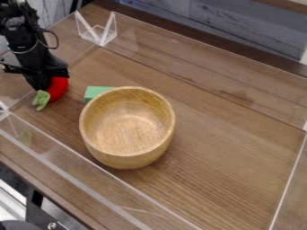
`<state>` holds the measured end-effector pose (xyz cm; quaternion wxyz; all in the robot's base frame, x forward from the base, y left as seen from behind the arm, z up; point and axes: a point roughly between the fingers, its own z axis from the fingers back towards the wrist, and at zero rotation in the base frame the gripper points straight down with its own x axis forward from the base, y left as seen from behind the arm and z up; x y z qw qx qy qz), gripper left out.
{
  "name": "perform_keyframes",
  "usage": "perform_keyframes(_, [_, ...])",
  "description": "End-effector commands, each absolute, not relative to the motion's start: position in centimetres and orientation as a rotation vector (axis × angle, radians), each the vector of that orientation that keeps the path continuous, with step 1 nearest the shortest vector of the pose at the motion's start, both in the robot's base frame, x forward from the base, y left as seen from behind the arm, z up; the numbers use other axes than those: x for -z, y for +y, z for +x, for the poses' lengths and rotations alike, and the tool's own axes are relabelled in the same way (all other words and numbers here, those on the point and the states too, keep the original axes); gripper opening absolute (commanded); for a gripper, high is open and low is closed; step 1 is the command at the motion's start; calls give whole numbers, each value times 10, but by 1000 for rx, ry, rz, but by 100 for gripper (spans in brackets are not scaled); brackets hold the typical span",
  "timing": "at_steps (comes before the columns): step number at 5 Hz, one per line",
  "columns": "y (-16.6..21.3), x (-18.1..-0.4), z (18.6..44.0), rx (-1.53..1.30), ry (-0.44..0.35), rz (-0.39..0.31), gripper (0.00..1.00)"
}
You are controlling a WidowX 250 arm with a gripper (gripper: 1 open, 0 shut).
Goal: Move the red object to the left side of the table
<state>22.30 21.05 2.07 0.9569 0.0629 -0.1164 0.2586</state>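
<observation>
At the left edge of the surface [228, 117] we see the black fingers [46, 76] pinching the toy strawberry [57, 88], leafy cap lowermost, at ten o'clock from the wooden bowl [127, 126]. A flat green piece [96, 92] lies between them.

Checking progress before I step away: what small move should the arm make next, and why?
Probably open the gripper and let go: the strawberry it grips is already low at the left edge of the table, beside the bowl.
</observation>
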Motion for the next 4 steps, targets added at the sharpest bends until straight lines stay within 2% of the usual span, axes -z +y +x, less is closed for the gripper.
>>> perform_keyframes(1, [200,-8,206,-524,-166,103,100])
perform_keyframes(4, [199,-6,193,-449,-137,91,100])
